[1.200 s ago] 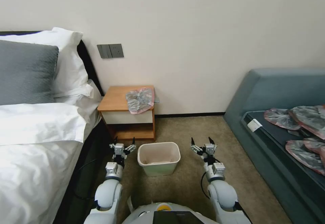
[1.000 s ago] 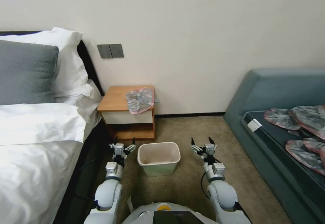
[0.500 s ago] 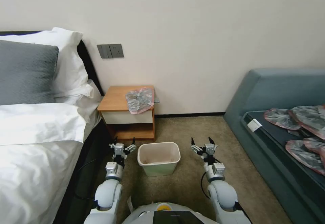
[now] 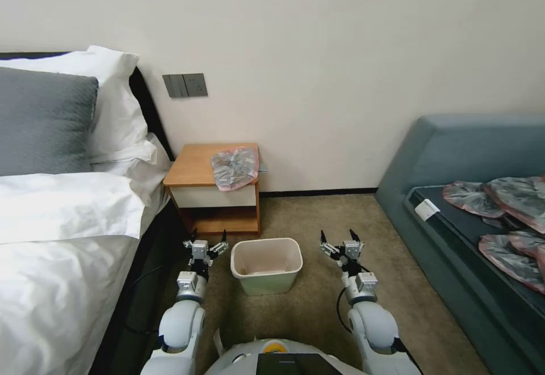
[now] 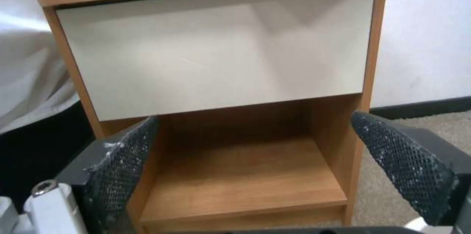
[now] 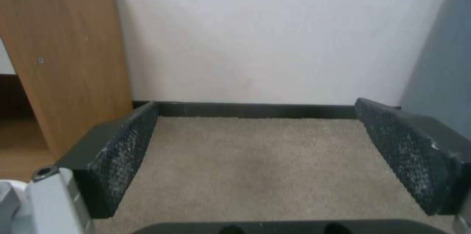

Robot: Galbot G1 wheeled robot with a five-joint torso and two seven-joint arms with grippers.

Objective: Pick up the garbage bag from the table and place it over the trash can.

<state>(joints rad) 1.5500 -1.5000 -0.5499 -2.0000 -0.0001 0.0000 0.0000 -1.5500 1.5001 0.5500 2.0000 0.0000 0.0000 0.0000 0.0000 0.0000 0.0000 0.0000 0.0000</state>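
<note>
Grey, crinkly, our garbage bag (image 4: 234, 167) lies on the table (image 4: 193, 168). We hold our left gripper (image 4: 206, 236) and right gripper (image 4: 339, 236) spread apart, flanking the trash can (image 4: 266, 265) on the carpet.

Both arms reached forward and low from the robot's shoulders, roughly parallel and well apart, with the wrists held straight. The left pincer (image 4: 206, 236) pointed ahead with its two black fingers spread wide, nothing between them; in the left wrist view its textured pads (image 5: 123, 160) stood far apart. The right pincer (image 4: 339, 236) matched it, fingers splayed and empty, its pads (image 6: 125, 149) likewise wide apart in the right wrist view.
</note>
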